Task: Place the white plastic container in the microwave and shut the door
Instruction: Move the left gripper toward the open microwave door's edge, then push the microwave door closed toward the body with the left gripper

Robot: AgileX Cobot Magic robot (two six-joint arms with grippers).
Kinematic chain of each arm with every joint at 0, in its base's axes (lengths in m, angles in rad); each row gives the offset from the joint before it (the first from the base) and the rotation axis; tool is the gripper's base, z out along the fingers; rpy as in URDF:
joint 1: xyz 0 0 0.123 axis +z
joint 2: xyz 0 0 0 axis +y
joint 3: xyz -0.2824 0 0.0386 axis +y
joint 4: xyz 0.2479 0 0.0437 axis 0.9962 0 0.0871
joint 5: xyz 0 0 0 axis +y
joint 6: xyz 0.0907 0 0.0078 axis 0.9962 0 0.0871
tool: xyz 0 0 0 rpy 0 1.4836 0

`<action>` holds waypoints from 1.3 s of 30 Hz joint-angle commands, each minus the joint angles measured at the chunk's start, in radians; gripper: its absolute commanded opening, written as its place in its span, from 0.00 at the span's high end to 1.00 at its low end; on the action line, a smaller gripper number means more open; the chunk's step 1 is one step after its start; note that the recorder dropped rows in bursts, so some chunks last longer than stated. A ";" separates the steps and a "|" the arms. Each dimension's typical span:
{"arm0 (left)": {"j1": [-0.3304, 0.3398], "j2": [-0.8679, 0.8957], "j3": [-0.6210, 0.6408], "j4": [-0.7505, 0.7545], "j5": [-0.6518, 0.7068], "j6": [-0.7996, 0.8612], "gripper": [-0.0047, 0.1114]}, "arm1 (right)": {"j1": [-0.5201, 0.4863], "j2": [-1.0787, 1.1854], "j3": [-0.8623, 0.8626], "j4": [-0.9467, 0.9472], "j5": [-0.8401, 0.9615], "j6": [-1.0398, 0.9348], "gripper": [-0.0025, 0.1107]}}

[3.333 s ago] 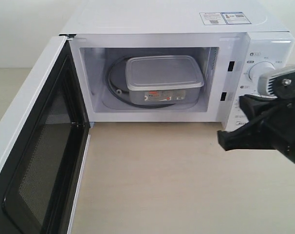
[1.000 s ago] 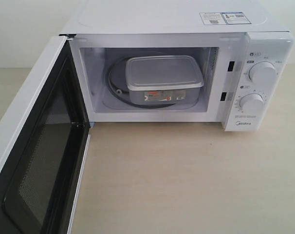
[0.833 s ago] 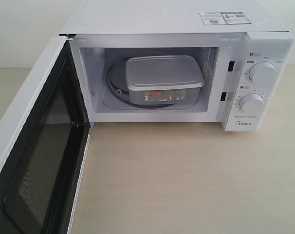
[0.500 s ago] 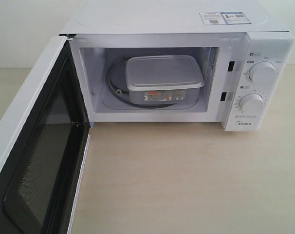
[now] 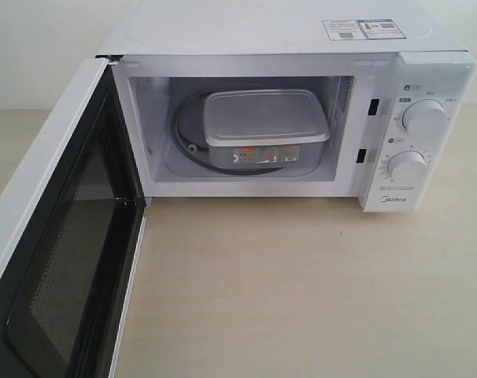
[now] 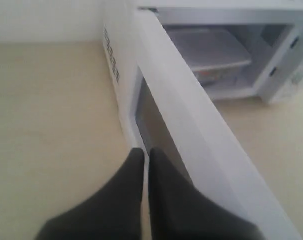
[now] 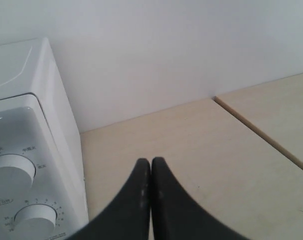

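White on nearly everything here. Finding the container [image 5: 266, 126] sitting lidded on the turntable [image 5: 182, 134] inside the microwave [image 5: 286, 31], red label [image 5: 246, 157] facing outward. Seeing the door [image 5: 57, 236] standing wide open, swung out leftward above the pale desk [image 5: 301, 299]. Noting the left end effector [image 6: 146, 162] hanging close by the door's outer side, closed tight, gripping nothing; contact impossible to tell. Noting the right end effector [image 7: 150, 172] likewise closed and empty, hovering over the desk beside the dials [image 7: 11, 172].
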 commanded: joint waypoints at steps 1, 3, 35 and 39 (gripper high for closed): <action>0.003 0.146 -0.050 -0.053 0.149 0.073 0.92 | -0.008 -0.009 0.001 -0.007 0.008 0.015 0.98; 0.003 0.206 -0.052 -0.053 0.181 0.076 0.92 | -0.008 -0.009 0.001 -0.005 0.033 0.022 0.98; -0.217 0.571 -0.052 -0.410 -0.007 0.340 0.92 | -0.008 -0.009 -0.001 -0.083 0.227 0.063 0.98; -0.293 0.632 -0.081 -0.413 -0.072 0.345 0.92 | -0.008 -0.009 -0.014 -0.128 0.230 0.115 0.98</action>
